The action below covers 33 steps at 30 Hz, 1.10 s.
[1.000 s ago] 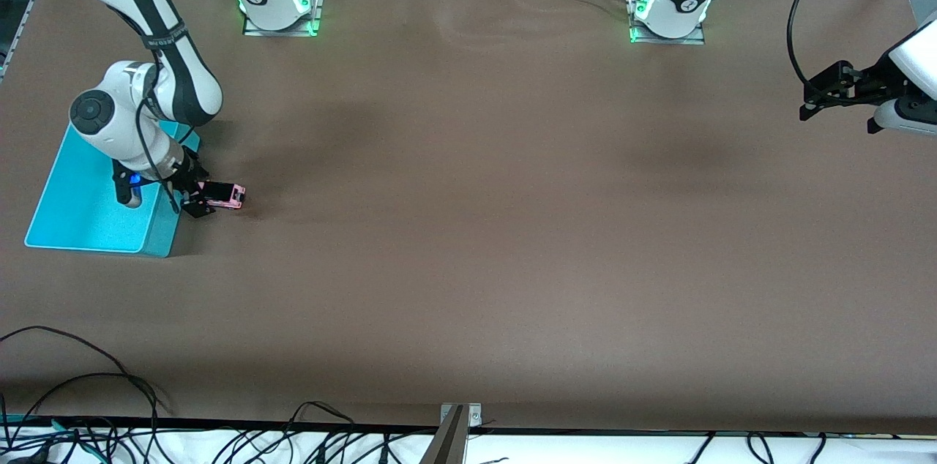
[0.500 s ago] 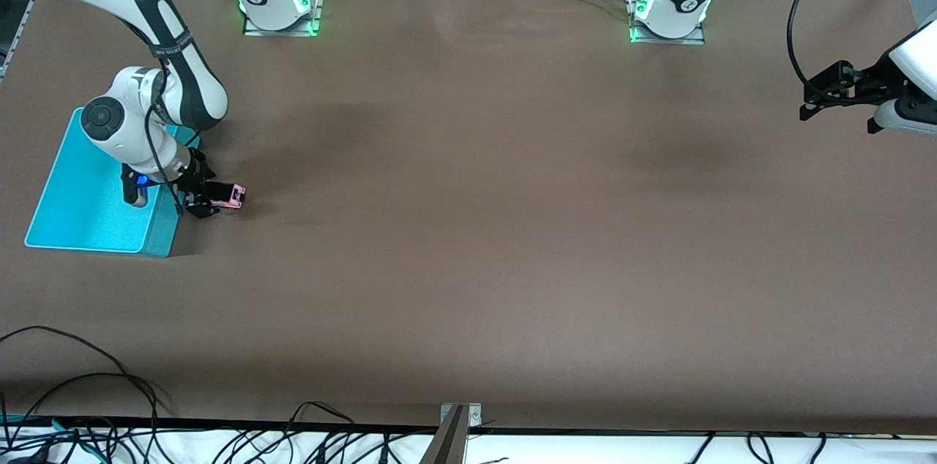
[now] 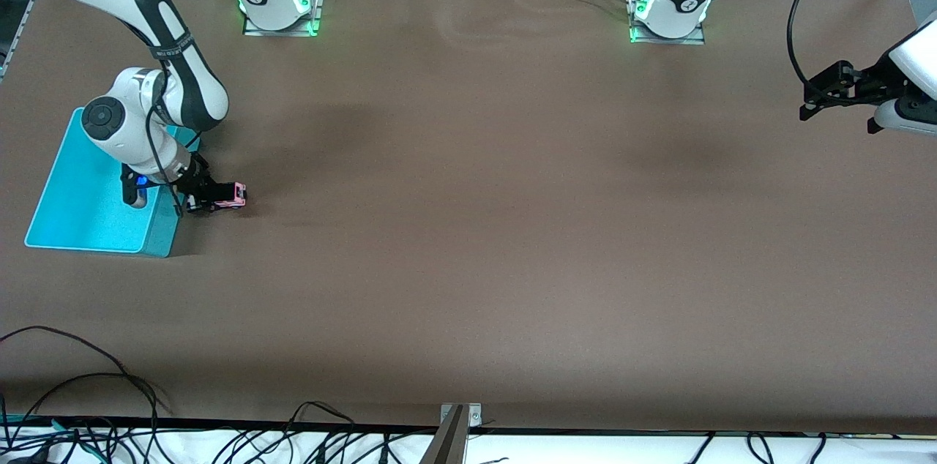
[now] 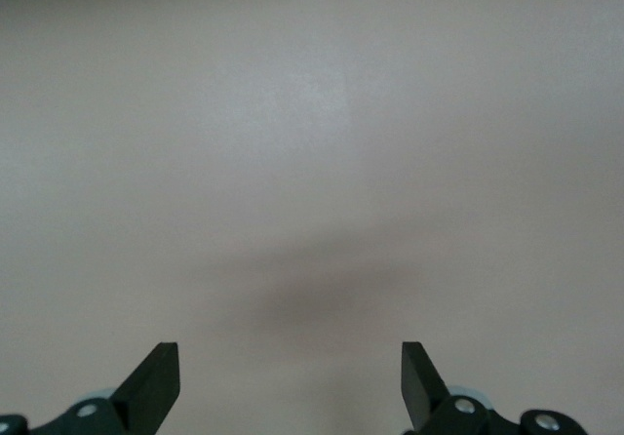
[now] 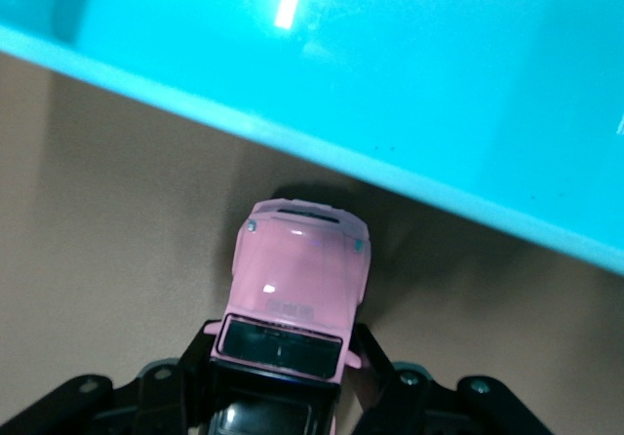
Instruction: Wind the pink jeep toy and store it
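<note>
The pink jeep toy is sitting on the brown table, just beside the side wall of the turquoise bin that faces the middle of the table, at the right arm's end. Its black roof is showing in the front view. In the right wrist view the pink jeep toy is pointing its hood toward the turquoise bin, with a strip of bare table showing between the hood and the bin wall (its shadow is reaching up to that wall).

The right gripper is closing on the toy from its sides: in the right wrist view the right gripper has one black finger beside each flank of the cabin, and the hood is sticking out in front of the fingers. The right arm is bending down over the bin's edge to reach it.

The left gripper is hanging over the table's edge at the left arm's end, well apart from the toy, and that arm is waiting. In the left wrist view the left gripper is standing with its fingers spread wide, nothing between them but bare table.
</note>
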### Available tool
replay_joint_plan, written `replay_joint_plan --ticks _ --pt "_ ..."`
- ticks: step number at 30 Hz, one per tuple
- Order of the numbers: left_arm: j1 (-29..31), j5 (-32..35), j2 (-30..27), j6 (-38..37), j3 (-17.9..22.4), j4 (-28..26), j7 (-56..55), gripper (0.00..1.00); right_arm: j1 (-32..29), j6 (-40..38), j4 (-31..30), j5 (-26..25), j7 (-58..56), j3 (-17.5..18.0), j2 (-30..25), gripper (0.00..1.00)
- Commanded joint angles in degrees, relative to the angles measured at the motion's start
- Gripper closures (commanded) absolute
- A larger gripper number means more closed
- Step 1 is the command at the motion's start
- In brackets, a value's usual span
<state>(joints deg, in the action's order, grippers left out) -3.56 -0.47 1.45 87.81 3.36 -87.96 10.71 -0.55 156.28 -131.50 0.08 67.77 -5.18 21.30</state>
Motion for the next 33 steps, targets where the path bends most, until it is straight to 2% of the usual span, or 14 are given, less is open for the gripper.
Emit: replay_joint_plan --ticks 1,7,18,25,29,33 --pt "0.2 -0.6 0.7 -1.2 -0.2 1.9 0.2 0.00 -0.1 0.2 -0.4 -0.4 2.7 0.4 -2.5 1.00" --pt "0.2 -0.6 0.7 -1.2 -0.3 1.9 0.1 0.00 -0.2 -1.9 -0.1 -0.8 0.6 3.3 -6.0 1.00" --pt "0.3 -0.5 0.7 -1.2 -0.3 1.8 -0.1 0.00 -0.1 -16.4 5.7 -0.4 -2.8 5.2 -10.2 1.00" --pt "0.3 -0.1 0.7 -1.2 -0.1 1.8 -0.1 0.00 -0.2 -31.5 12.8 -0.2 -26.4 4.5 -11.1 1.00" --pt "0.2 -0.6 1.0 -1.2 0.0 1.8 0.3 0.00 -0.2 -37.8 15.9 -0.3 -38.7 1.3 -11.1 1.00" --pt "0.2 -0.6 1.3 -1.1 -0.1 1.9 -0.1 0.00 -0.2 -38.4 16.4 -1.8 -48.6 -2.3 -11.0 1.00"
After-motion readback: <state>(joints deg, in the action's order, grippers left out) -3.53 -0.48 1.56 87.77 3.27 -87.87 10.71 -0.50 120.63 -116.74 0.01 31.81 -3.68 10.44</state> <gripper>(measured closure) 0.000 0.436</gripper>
